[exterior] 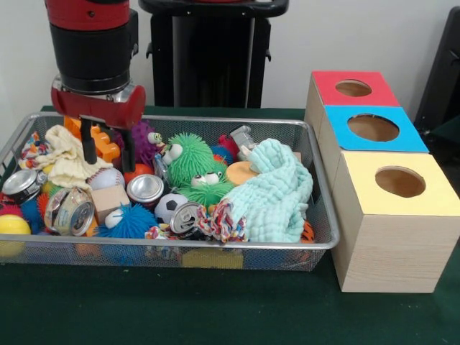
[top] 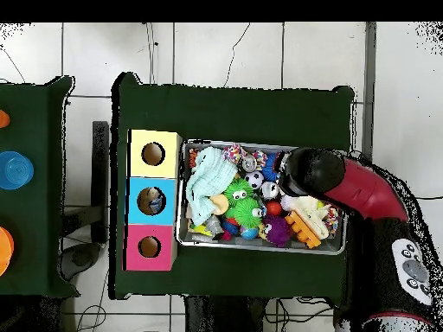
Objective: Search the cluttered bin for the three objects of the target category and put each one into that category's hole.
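The silver wire-mesh bin [exterior: 325, 237] is full of mixed toys; it also shows in the overhead view [top: 260, 248]. My gripper [exterior: 109, 152] hangs open and empty over the bin's left part, its black fingers [exterior: 89, 149] just above a baseball [exterior: 106, 177] and an orange block [exterior: 104, 142]. A small see-through piece [exterior: 243, 135] at the back beside the mint cloth may be a bottle; I cannot tell. Another may lie between the purple and green fuzzy toys. The red-topped box's hole [exterior: 353, 88] is the farthest of the three and looks empty; it also shows from overhead [top: 149, 247].
Silver cans [exterior: 146, 190] [exterior: 21, 184] [exterior: 185, 217] lie among fuzzy balls, a green furry toy [exterior: 188, 154], a mint cloth [exterior: 277, 190] and a cream cloth [exterior: 66, 159]. The blue-topped box [exterior: 374, 128] and the yellow-topped box [exterior: 399, 183] stand right of the bin. The arm's wrist [top: 307, 171] covers the bin's end from overhead.
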### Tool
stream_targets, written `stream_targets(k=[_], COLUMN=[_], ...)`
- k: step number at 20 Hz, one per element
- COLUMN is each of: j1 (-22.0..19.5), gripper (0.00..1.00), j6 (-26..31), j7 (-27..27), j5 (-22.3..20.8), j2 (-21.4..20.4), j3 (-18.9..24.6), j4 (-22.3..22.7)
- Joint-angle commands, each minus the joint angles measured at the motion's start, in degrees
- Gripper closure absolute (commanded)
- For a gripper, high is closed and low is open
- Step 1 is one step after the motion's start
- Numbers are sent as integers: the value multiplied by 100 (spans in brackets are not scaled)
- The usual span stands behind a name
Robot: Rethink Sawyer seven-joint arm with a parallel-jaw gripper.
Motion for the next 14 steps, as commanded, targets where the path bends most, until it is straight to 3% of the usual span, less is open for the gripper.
stream_targets(k=[1,14], j1=[-197,-744], gripper=[0,0], j6=[25,368], j7=[-967,-1308], j5=[-515,-899], j2=[154,-3], j3=[918,1688], j4=[259,435])
